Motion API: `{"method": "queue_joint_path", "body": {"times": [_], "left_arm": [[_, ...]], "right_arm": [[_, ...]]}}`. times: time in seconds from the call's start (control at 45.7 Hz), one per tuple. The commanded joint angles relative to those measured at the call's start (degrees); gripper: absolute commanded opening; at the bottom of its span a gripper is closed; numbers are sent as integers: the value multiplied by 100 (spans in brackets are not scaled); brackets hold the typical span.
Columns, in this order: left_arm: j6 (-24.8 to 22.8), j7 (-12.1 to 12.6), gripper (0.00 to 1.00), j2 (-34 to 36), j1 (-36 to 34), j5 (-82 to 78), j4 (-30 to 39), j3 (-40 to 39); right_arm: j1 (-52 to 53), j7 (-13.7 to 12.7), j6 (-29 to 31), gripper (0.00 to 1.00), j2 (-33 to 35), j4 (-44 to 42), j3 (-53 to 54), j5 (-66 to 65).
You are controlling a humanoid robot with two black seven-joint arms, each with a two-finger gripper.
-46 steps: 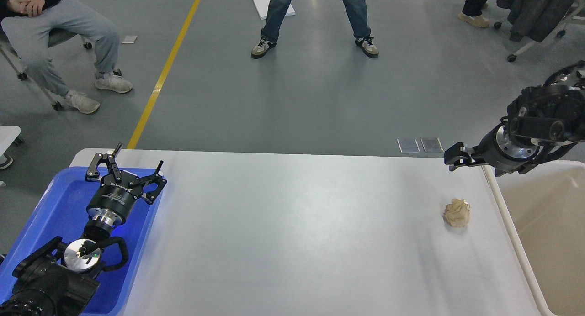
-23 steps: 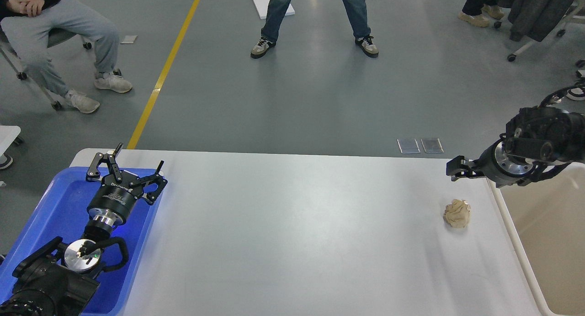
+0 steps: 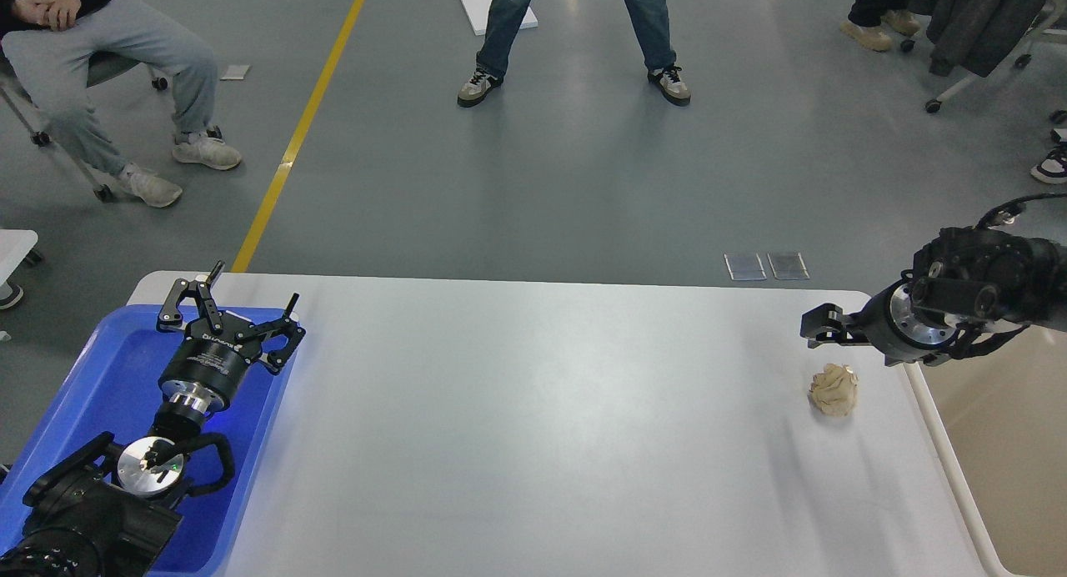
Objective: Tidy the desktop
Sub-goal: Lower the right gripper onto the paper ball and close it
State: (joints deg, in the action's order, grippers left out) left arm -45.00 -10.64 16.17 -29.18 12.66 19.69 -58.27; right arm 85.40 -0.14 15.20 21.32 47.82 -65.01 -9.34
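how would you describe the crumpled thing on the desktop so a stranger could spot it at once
Find the desktop, then its right end beside the beige bin. The paper wad lies there just below the right end effector: a small tan crumpled ball, the only loose thing on it.

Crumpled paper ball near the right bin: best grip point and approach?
Come from straight above and pinch the crumpled paper ball across its middle. It's a roughly round, irregular wad lying free on the desktop, nothing beside it. The right pincer is nearest.

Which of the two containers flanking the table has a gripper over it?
The blue tray at the left end: the left gripper sits above it with jaws spread. The beige bin at the right end has none over it.
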Motion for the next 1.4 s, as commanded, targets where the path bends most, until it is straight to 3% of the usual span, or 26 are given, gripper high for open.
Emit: {"method": "queue_joint_path", "body": {"times": [0.0,1.379], "left_arm": [[0,0,100,0,0,0,0,0],[0,-9,100,0,0,0,0,0]], "right_arm": [[-392,-4,-667,100,-32,-299,85,55],[-2045,-13,-1019,100,-453,-1758,964,-15]]}}
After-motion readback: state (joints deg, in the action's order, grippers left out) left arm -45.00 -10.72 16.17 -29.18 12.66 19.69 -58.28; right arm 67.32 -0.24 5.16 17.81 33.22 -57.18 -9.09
